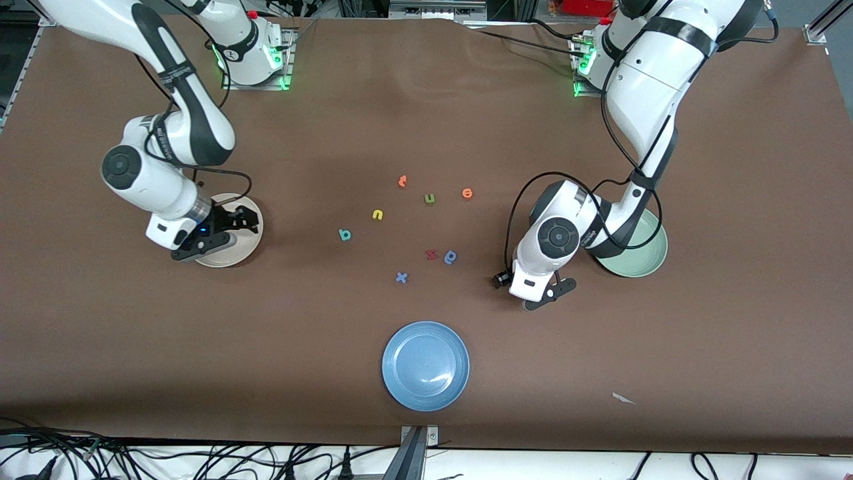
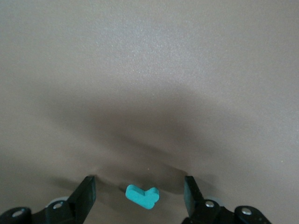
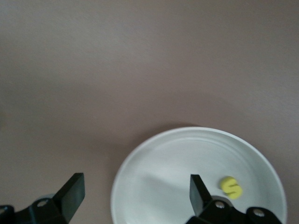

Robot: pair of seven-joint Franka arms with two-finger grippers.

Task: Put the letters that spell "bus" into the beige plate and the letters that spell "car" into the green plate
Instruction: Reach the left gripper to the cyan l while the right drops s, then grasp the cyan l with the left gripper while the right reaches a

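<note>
My right gripper point(image 1: 220, 233) point(image 3: 135, 189) hangs open over the beige plate point(image 1: 233, 257) point(image 3: 177, 156). A yellow s point(image 3: 231, 187) lies in that plate beside one finger. My left gripper point(image 1: 550, 295) point(image 2: 139, 187) is low over the table next to the green plate point(image 1: 643, 260), open, with a teal r point(image 2: 142, 195) lying between its fingers and a gap on each side. The left arm covers part of the green plate. A teal b point(image 1: 344, 234) and a yellow u point(image 1: 378, 214) lie on the table between the two plates.
Mid-table lie an orange letter point(image 1: 402, 181), an olive u point(image 1: 430, 198), another orange letter point(image 1: 467, 193), a red letter point(image 1: 432, 254), a blue round-bowled letter point(image 1: 451, 257) and a blue x point(image 1: 401, 277). A bright blue plate point(image 1: 425, 365) sits nearest the front camera.
</note>
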